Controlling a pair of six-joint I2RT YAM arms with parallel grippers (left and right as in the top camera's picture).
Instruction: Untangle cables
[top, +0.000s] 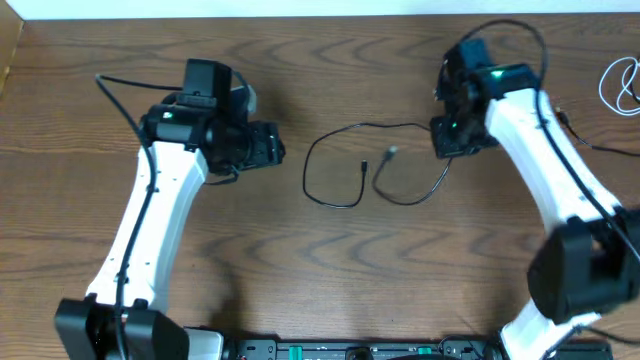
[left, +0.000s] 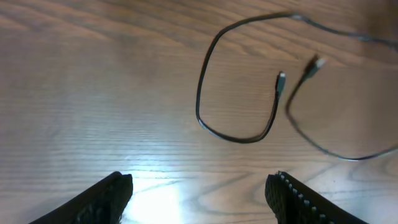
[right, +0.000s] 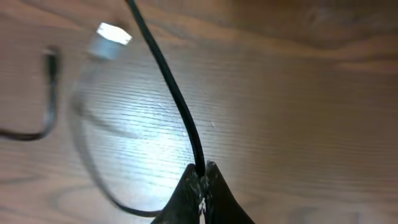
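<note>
I see right tool pinching thin glossy black cable, looped mid wood-grain surface. Left tool spread, apart from loops. White cable coiled at far right edge.

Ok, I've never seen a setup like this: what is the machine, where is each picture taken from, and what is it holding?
Two robot arms stand at a wooden table, each ending in a two-finger pincer. One picture looks down from above; the other two come from wrist cameras. A thin black cable lies looped mid-table; a white cable sits at the overhead picture's right edge. The right pincer is shut on the black cable. The left pincer is open, holding nothing.
</note>
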